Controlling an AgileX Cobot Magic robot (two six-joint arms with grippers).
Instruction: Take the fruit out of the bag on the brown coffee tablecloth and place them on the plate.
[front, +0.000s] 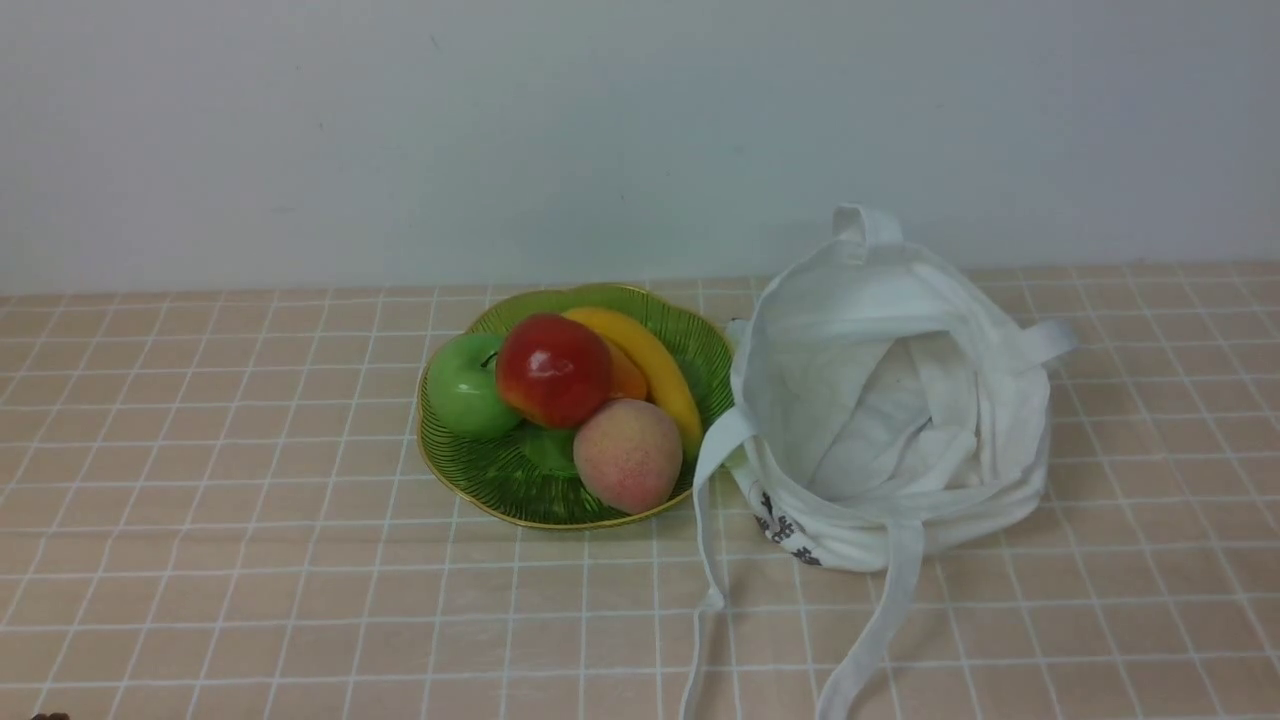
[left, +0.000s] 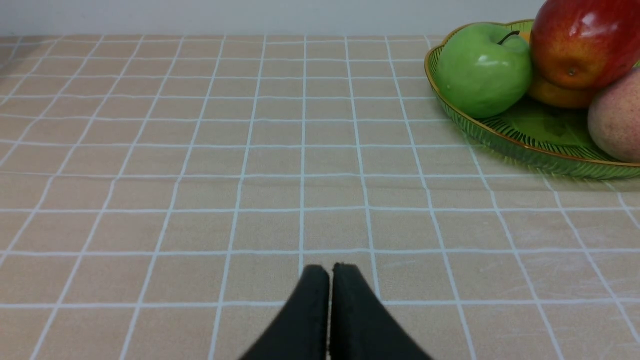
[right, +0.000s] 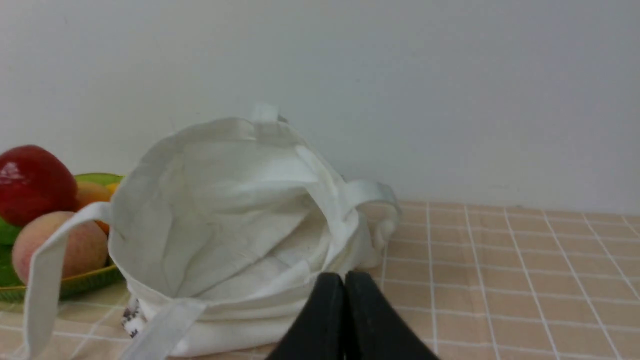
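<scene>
Fruit on the plate, bag open

The plate (front: 480, 490) holds the red apple (front: 552, 370), green apple (front: 465, 388), banana (front: 655, 372) and peach (front: 628, 455); right of it the bag (front: 890, 400) gapes. Left gripper (left: 329, 272) and right gripper (right: 344, 280) are clenched, holding nothing.

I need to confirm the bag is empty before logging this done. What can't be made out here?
- Bag bottom: folded cloth hides it in the front and right wrist views.
- Orange fruit: mostly behind the red apple and banana.
- Plate: cut by the left wrist frame edge.
- Bag print: too small to read.
</scene>
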